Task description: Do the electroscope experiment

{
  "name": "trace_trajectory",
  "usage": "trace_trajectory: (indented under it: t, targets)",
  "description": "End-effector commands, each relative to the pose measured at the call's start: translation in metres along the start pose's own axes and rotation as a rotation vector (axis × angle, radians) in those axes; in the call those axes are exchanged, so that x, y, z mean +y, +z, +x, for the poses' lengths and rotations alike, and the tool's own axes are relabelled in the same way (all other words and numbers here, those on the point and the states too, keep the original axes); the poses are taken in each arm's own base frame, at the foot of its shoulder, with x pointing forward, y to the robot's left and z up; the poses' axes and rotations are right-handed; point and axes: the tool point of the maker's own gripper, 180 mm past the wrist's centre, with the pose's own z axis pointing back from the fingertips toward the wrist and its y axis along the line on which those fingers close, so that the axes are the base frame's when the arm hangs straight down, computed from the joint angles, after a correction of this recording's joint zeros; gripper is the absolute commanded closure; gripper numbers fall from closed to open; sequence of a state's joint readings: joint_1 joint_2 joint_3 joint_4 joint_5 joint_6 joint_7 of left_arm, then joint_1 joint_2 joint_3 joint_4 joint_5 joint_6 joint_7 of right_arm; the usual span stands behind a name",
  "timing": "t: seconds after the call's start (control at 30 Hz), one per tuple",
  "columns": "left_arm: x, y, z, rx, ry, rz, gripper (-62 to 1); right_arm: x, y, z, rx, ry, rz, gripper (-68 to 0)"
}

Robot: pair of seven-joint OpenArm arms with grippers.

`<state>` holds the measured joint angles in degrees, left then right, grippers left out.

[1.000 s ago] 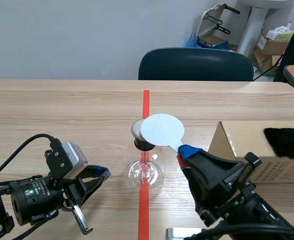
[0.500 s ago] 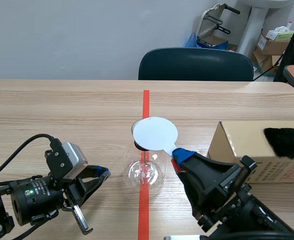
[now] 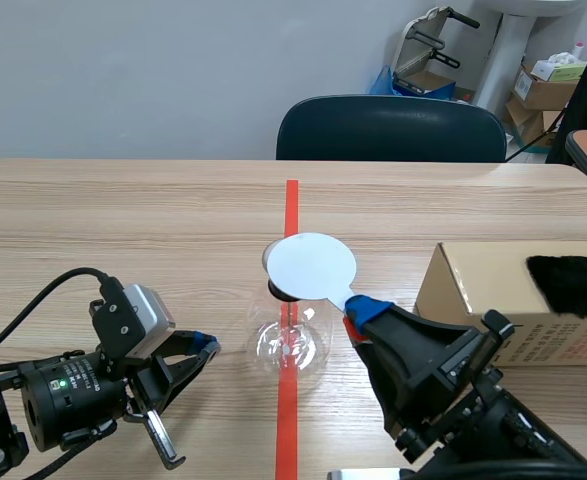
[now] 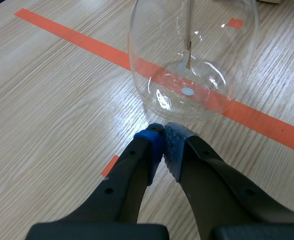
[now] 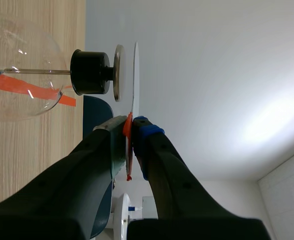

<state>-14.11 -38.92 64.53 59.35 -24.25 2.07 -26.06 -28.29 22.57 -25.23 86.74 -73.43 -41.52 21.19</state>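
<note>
Above the wooden table (image 3: pixel 123 220), the right gripper (image 3: pixel 357 308), clamped on the white disc (image 3: pixel 311 266), has brought it centre-frame over the electroscope cap (image 5: pixel 117 72), likely charging it; the left gripper (image 4: pixel 163 141) rests pinched together.

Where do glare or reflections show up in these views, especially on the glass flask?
Left wrist view: white highlights speckle the glass flask, and a bright sheen lies on the table beside its base. Right wrist view: a broad bright glow spreads across the wall. Scene view: even light, only small glints on the flask below the white disc.
</note>
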Motion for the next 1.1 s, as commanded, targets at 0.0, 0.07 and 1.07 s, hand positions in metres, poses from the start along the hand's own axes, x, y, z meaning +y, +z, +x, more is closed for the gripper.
trace_trajectory:
  t: [0.0,0.07,1.07]
  targets:
    - [-0.001,-0.002,0.01,-0.038,0.001,0.0,-2.6,-0.009,-0.003,-0.005,0.002,0.014,-0.03,-0.8]
    - [-0.001,-0.002,0.01,-0.038,0.001,0.0,-2.6,-0.009,-0.003,-0.006,0.005,0.016,-0.032,-0.8]
    - [-0.001,-0.002,0.01,-0.038,0.001,0.0,-2.6,-0.017,0.008,-0.099,0.504,-0.017,-0.073,-0.8]
